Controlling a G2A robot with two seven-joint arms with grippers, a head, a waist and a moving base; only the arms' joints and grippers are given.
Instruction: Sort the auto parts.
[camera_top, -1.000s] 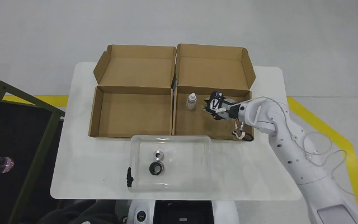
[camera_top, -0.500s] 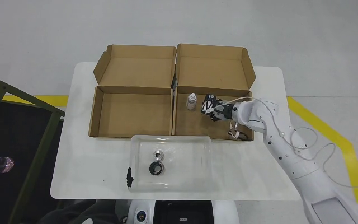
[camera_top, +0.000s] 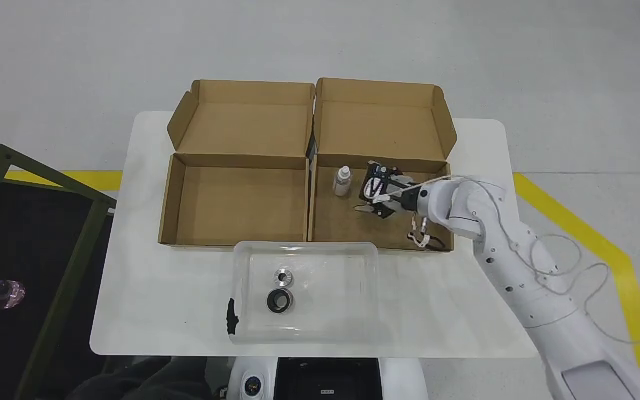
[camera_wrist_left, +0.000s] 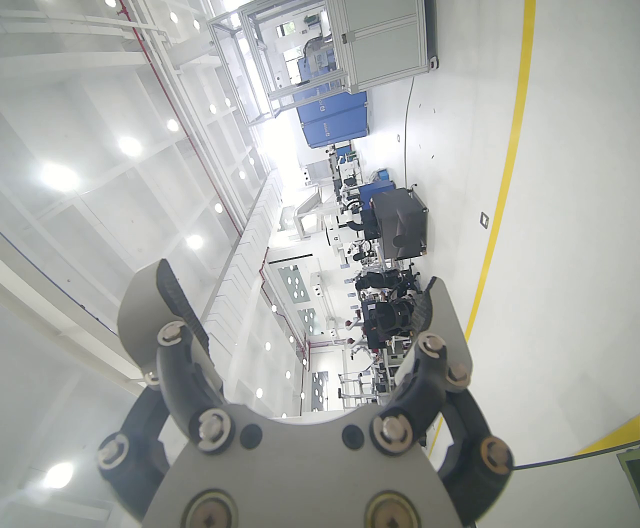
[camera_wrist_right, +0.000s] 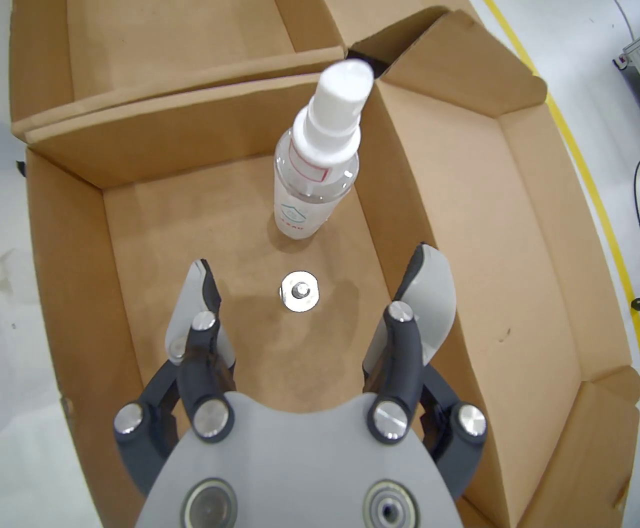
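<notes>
The right gripper is held above the right cardboard box, its fingers spread wide and holding nothing. Between the two fingertips and just past them a small silver part lies flat on the brown box floor, apart from both fingers. It is a bright round washer-like disc with a short stud or nut standing at its centre. Further out from the fingertips, on the same line and near the part without touching it, a clear spray bottle stands upright with a white pump cap and a pale label. From the top view the bottle sits just beyond the gripper, close to the wall shared with the left cardboard box. Well back from the fingers, on the white counter, a clear plastic tray holds a small silver ring and, just beside it, a black ring. The left gripper points out into the workshop hall, its fingers also spread, with nothing between them.
</notes>
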